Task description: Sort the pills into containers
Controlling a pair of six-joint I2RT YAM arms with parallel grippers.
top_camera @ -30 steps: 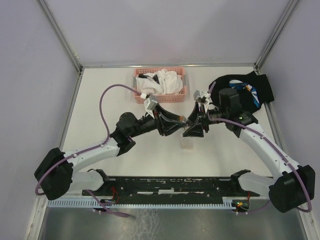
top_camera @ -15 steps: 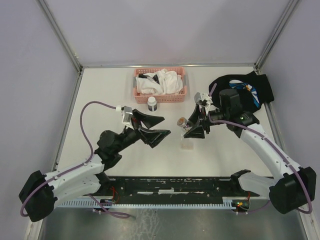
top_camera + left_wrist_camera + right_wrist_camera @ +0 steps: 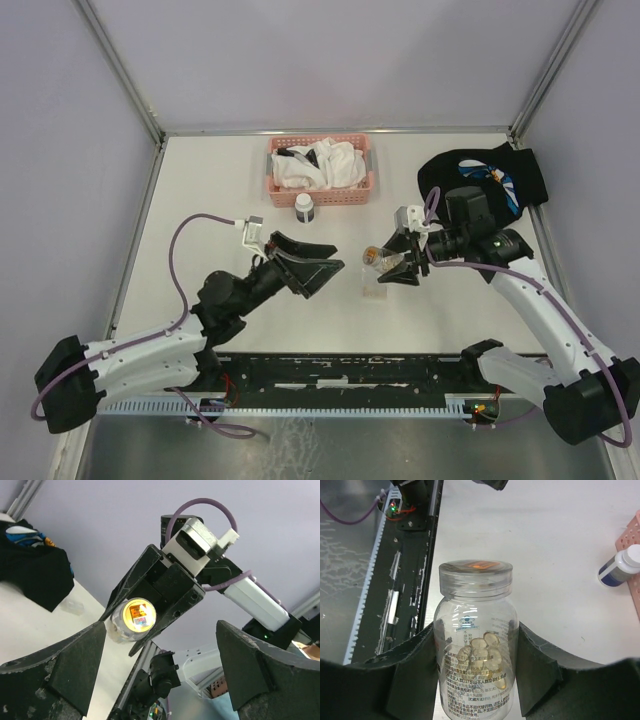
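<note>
My right gripper (image 3: 392, 265) is shut on a clear pill bottle (image 3: 373, 258) and holds it above the table. In the right wrist view the bottle (image 3: 476, 630) stands between my fingers (image 3: 415, 680), its clear cap on, with several yellow softgel pills (image 3: 487, 655) inside. A small flat clear box (image 3: 375, 292) lies on the table just below the bottle. My left gripper (image 3: 312, 268) is open and empty, left of the bottle and apart from it. In the left wrist view my wide-open fingers (image 3: 75, 665) frame the bottle (image 3: 132, 620).
A pink mesh basket (image 3: 283, 190) with white cloths stands at the back. A small white bottle with a dark label (image 3: 304, 208) stands in front of it and shows in the right wrist view (image 3: 620, 567). A black cloth (image 3: 490, 175) lies at the back right.
My left gripper has let go near the bottle, opened and pulled back to the left and nearer. My right gripper has dropped slightly with the bottle. The white bottle is uncovered.
</note>
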